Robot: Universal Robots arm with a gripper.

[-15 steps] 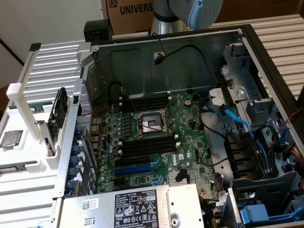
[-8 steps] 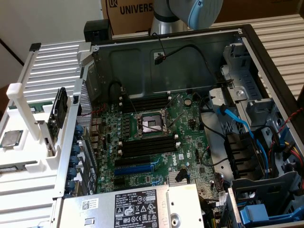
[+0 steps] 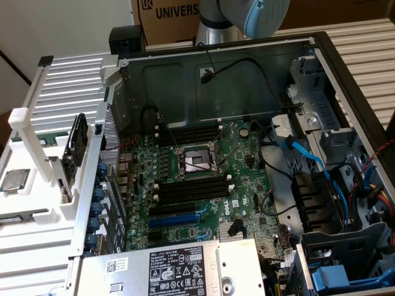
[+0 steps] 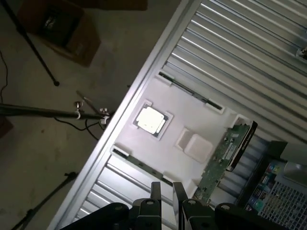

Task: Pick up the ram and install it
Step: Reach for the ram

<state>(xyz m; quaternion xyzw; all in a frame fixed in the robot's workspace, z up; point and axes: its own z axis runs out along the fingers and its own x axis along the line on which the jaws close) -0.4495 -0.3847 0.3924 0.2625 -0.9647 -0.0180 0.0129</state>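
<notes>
Fingers (image 4: 166, 191) above tray edge (image 4: 144, 165) — empty

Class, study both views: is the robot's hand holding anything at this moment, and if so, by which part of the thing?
Nothing is held. The hand hangs high above the white tray, with nothing between its fingers, and touches nothing.
</notes>
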